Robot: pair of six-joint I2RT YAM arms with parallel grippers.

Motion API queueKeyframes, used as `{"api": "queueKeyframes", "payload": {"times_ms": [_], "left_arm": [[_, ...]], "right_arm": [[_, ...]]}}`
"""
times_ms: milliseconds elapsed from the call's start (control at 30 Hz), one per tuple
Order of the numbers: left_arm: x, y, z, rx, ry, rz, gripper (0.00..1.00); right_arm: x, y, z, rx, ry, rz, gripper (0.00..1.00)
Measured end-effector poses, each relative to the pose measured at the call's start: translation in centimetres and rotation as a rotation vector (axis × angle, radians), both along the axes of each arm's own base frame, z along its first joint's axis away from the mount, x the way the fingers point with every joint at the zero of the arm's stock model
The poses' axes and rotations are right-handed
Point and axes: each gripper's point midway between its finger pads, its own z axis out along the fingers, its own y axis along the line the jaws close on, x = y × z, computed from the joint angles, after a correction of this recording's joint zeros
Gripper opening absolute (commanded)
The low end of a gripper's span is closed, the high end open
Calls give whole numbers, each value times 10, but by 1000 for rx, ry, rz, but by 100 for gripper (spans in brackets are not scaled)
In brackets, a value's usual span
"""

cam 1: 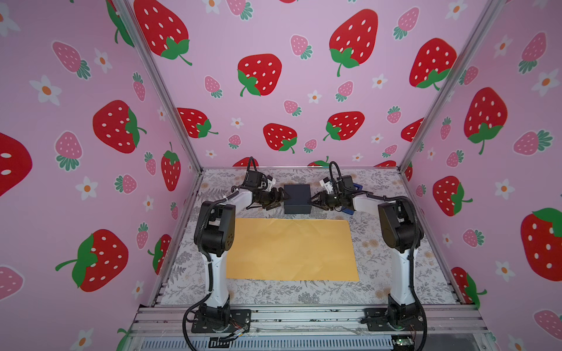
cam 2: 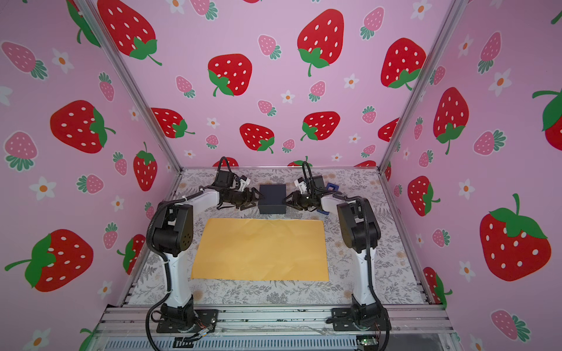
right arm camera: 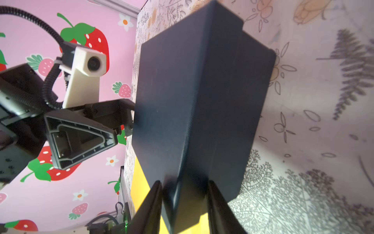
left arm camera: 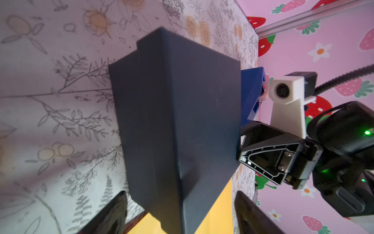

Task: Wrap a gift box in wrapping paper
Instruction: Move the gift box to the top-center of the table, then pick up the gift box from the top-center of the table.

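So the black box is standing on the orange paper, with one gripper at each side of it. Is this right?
Not on the paper. Both top views show the gift box over the floral covering, beyond the far edge of the wrapping paper. The rest is correct.

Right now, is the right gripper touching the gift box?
Touching. The right wrist view shows the right gripper with its jaws pressed against the two faces on either side of a corner of the gift box, with no gap showing on either side.

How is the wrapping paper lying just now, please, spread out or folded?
Spread out: in both top views the wrapping paper lies as one flat rectangle, no edge folded over, only faint creases.
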Motion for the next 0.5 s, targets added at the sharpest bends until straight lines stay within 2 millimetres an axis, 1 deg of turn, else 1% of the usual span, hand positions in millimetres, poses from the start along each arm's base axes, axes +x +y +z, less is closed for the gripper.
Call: {"api": "queueKeyframes", "payload": {"times_ms": [67, 167, 267, 500], "left_arm": [[3, -1, -6, -8, 17, 13, 100], [7, 0, -15, -6, 41, 35, 99], [10, 0, -24, 0, 54, 44, 99], [15, -6, -21, -7, 30, 43, 99]], "right_arm": [[-2, -2, 1, 15, 9, 1, 27], [-2, -3, 1, 24, 16, -1, 24], [0, -8, 0, 30, 19, -8, 23], [4, -22, -1, 47, 32, -29, 23]]}}
